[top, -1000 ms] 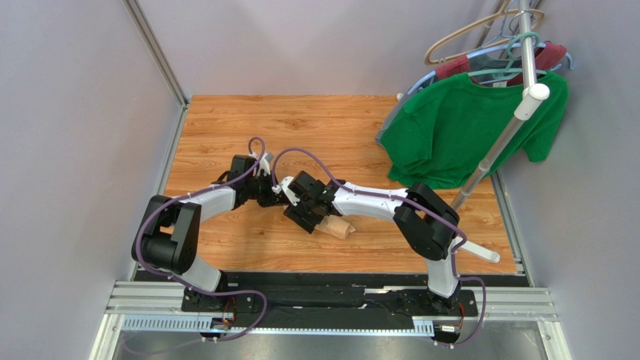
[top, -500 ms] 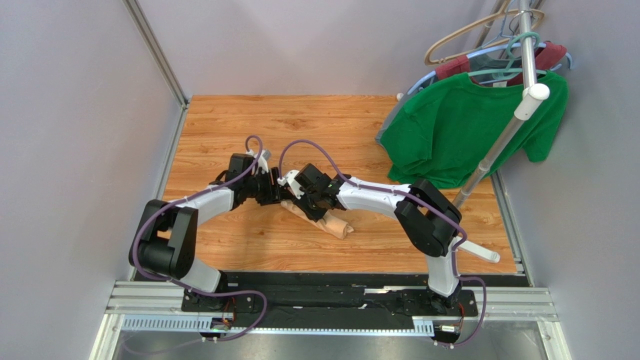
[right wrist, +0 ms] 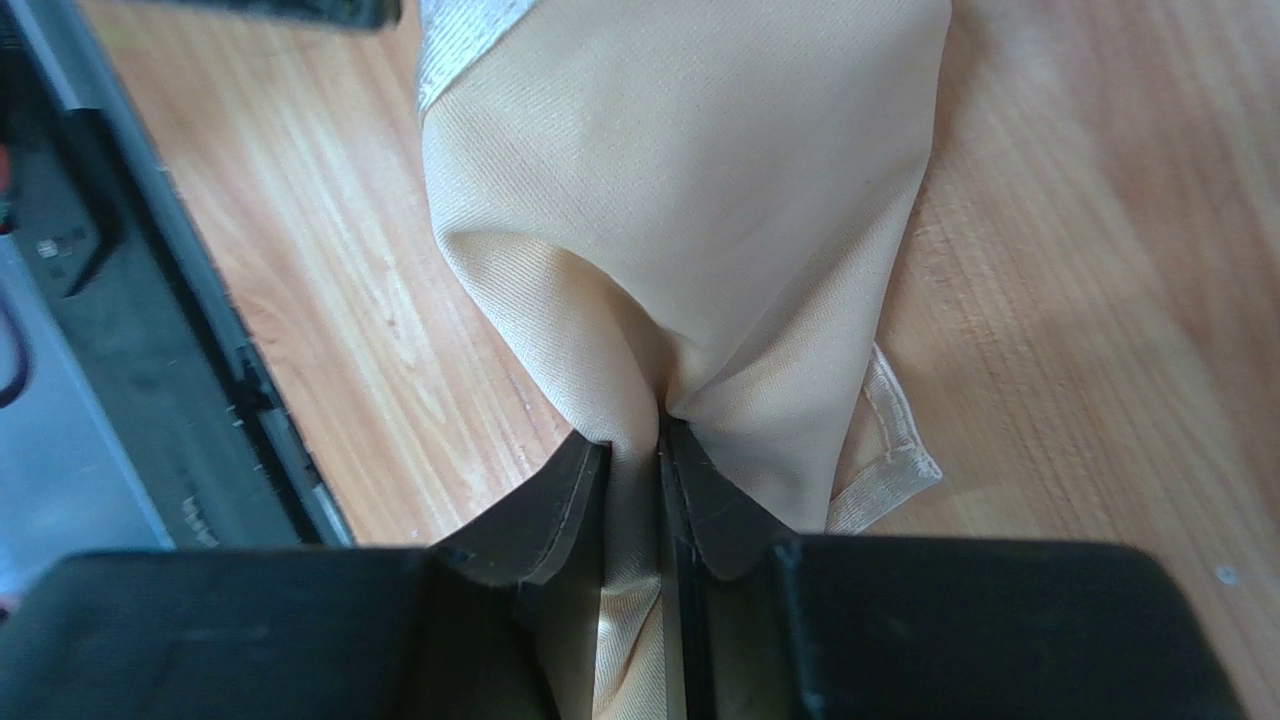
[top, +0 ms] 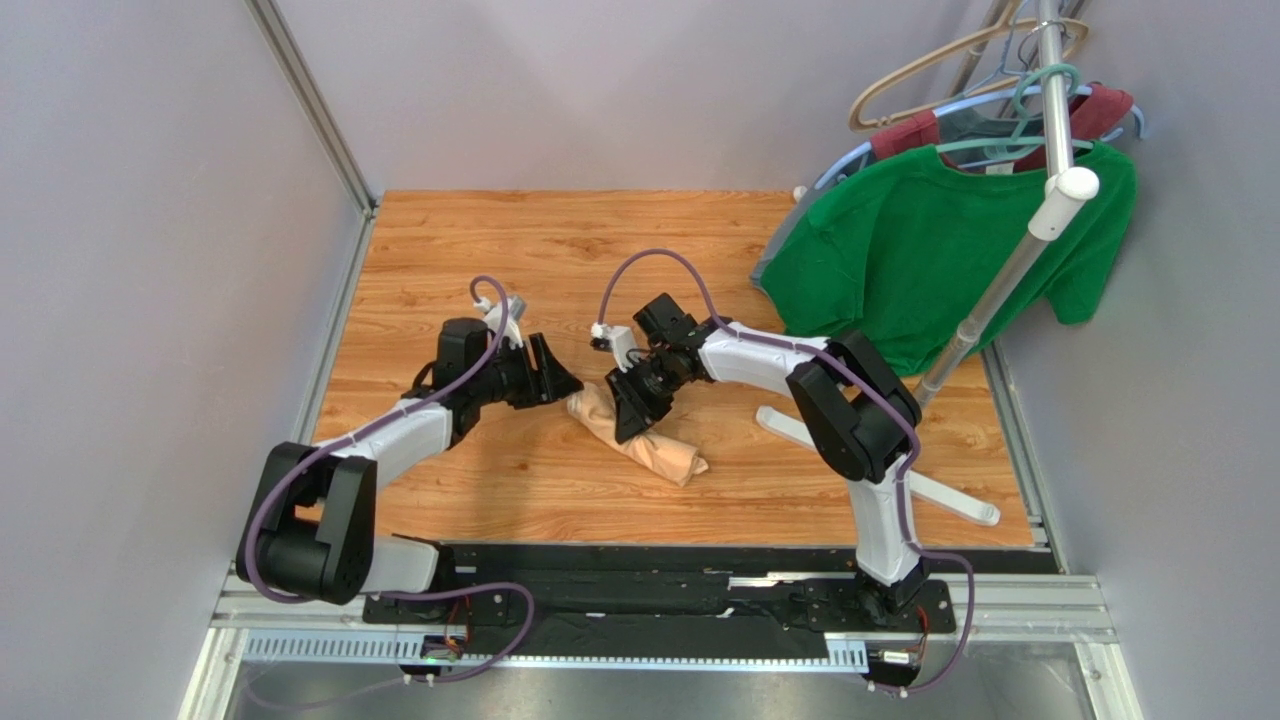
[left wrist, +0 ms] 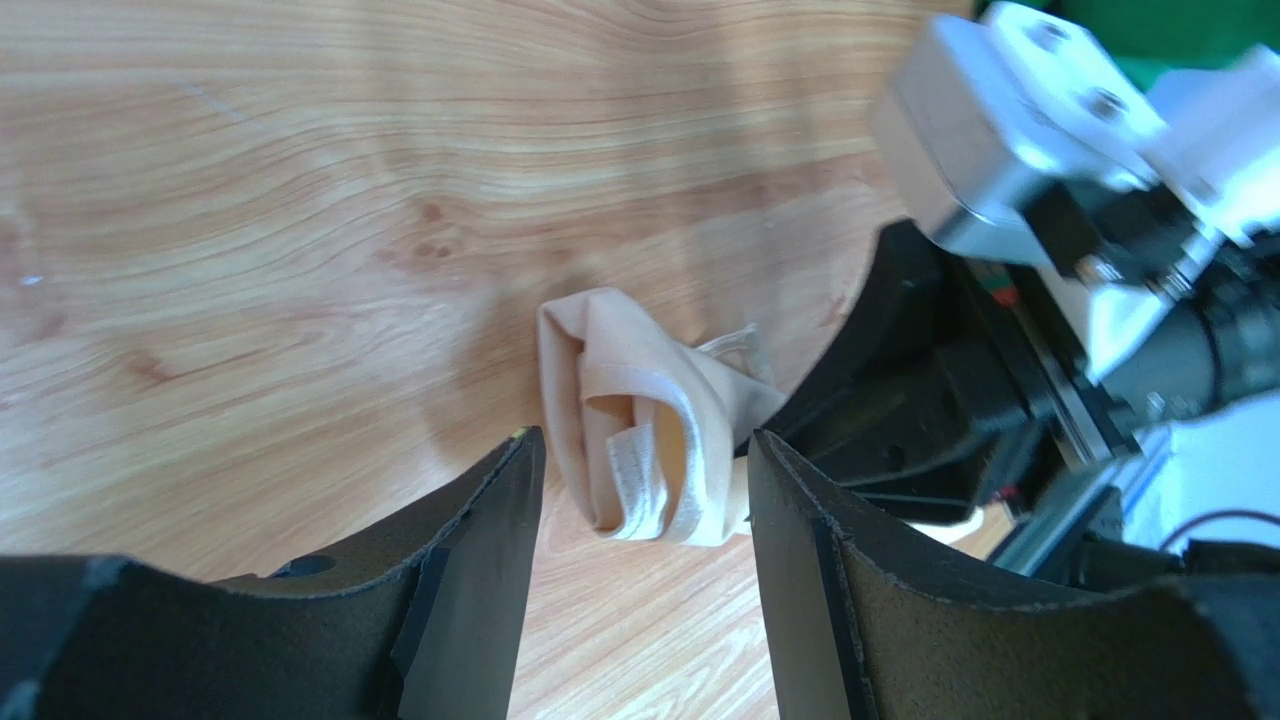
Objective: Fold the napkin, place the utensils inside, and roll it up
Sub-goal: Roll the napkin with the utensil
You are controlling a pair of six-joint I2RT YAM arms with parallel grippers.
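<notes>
Napkin (top: 643,440): peach-tan cloth with a fine weave and a slight sheen, gathered into a loose, lumpy roll. It lies on the tabletop (top: 451,248) just toward 6 o'clock of centre, its length running from 10 o'clock to 4 o'clock. In the left wrist view the near end of the napkin (left wrist: 639,435) shows curled layers and a stitched edge.

Right end effector (top: 628,396): black, pressed together on a raised fold of the napkin (right wrist: 676,225) near its 10 o'clock end. The cloth is drawn into a taut ridge between the end effector (right wrist: 663,450) tips.

Left end effector (top: 562,386): black, matte, spread wide at the roll's 10 o'clock end, holding nothing. Contact with the cloth cannot be told. The roll's end shows in the gap of the end effector (left wrist: 639,458).

Tabletop: wood-grain laminate, orange-brown.

T-shirt (top: 932,263): green, soft knit, hung at 2 o'clock.

Rack (top: 995,300): white tubular metal, legs splayed toward 4 o'clock.
</notes>
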